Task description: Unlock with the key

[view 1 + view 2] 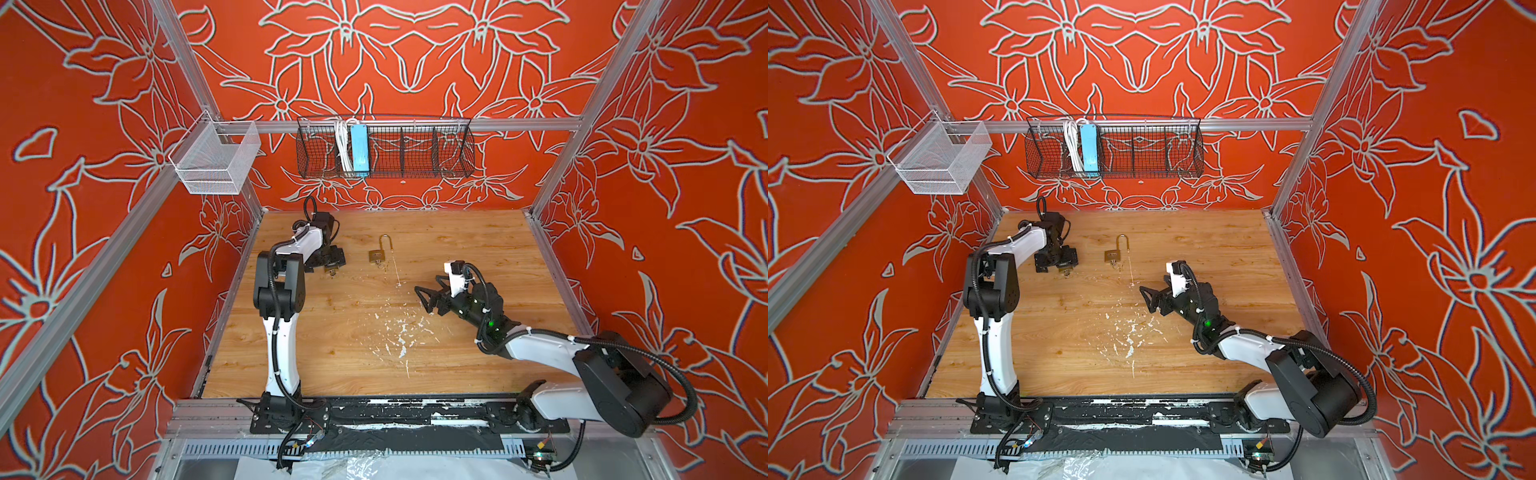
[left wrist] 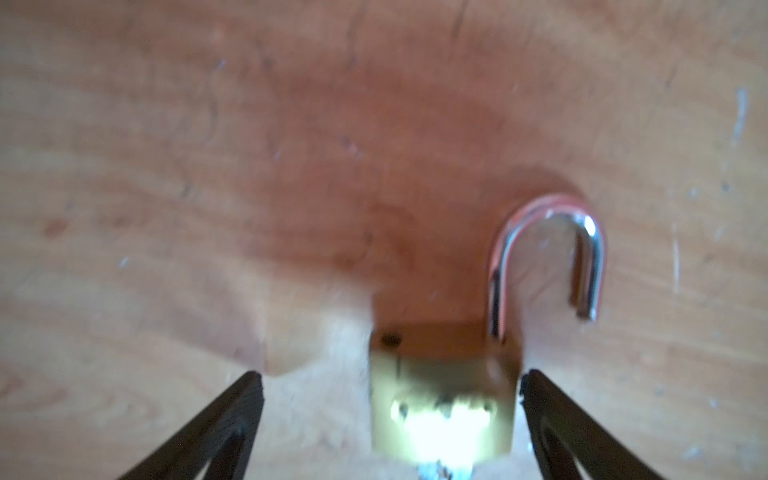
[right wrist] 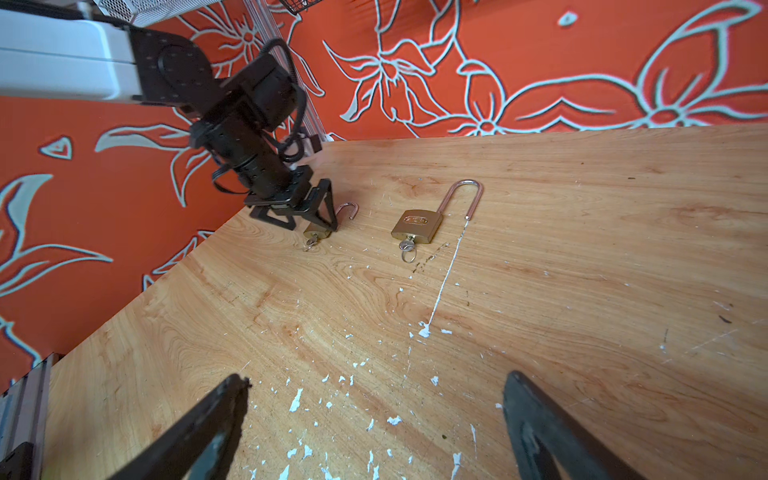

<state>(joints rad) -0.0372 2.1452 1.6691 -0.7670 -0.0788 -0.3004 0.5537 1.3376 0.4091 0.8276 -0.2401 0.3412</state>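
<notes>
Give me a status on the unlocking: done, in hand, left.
Done: both locks look open. The long-shackle padlock lies with its shackle swung free and a key in its keyhole. The small padlock also has its shackle out and its own key inserted.
In hand: nothing gripped. The left end effector straddles the small padlock with jaws open, and the right end effector hovers open and empty.
Left: probably only backing away.

left hand over small padlock, long-shackle padlock lying open, right hand apart

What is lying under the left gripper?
A small brass padlock lies on the table between the fingers of the open left gripper, its shackle swung open and a key in its base. In both top views the gripper covers most of its body.
</notes>
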